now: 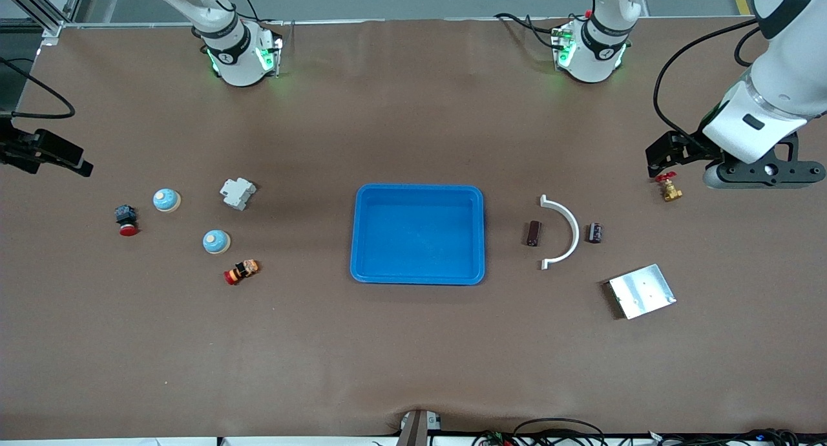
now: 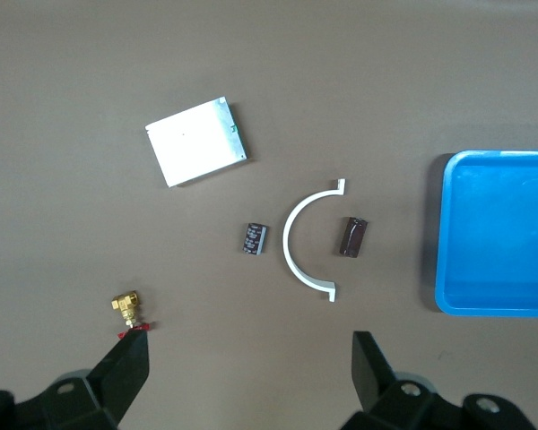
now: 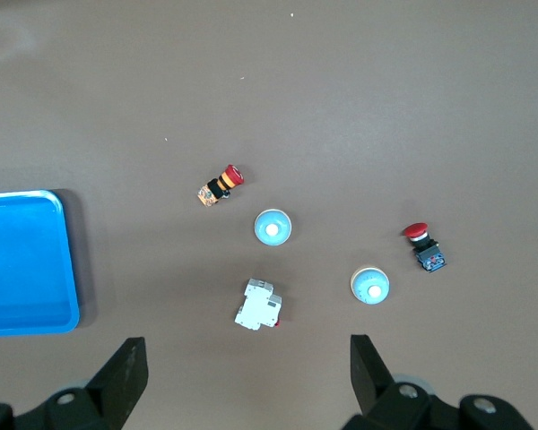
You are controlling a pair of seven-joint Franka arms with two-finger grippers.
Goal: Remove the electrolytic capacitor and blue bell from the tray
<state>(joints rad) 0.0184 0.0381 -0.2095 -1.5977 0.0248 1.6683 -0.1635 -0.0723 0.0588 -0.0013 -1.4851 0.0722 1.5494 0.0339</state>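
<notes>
Blue tray [image 1: 417, 273] sits mid-frame; you'll find both capacitors [image 1: 533, 233] right of it, both bells [image 1: 216, 241] left. Left end effector [image 2: 251, 363] and right end effector [image 3: 248, 363] hover spread, holding nothing

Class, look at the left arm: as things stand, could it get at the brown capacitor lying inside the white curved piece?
Probably yes. The left gripper is open and nothing covers the brown capacitor. The white curved piece curves round one side only, apart from it.
</notes>
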